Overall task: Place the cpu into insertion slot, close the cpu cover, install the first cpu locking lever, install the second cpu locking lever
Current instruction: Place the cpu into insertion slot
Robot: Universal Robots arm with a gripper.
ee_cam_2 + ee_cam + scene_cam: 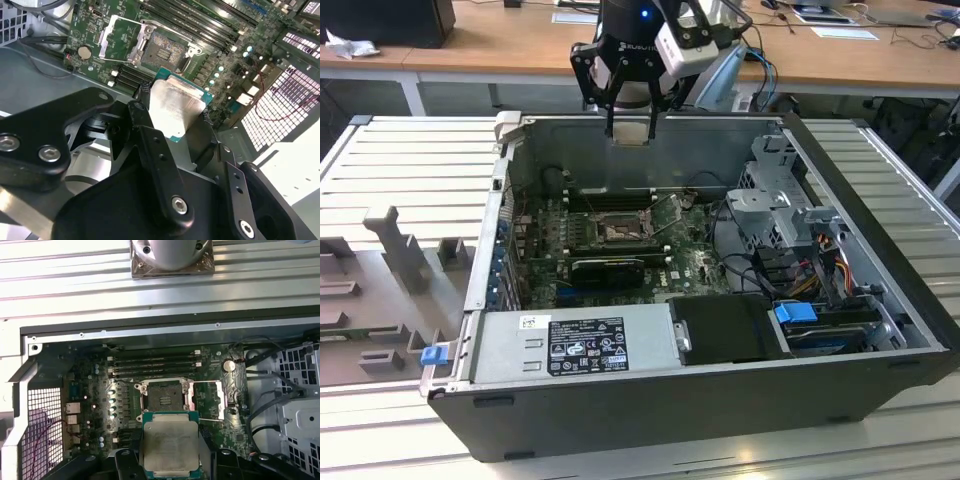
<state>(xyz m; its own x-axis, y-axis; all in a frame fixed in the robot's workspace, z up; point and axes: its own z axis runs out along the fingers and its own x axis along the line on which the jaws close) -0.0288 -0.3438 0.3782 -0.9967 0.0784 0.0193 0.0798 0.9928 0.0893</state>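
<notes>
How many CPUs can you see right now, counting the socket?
1. The cpu is gripped in the end effector, over the open computer case. The insertion slot is empty, its cpu cover swung open; none seems hidden.

We see the cpu (170,447), silver-grey top up with a green rim, held level in the gripper (175,111), well above the board. In the exterior view the slot (617,232) lies at its six o'clock, contacts bare. The cover (219,399), a thin silver frame, is swung open at the slot's three o'clock.
</notes>
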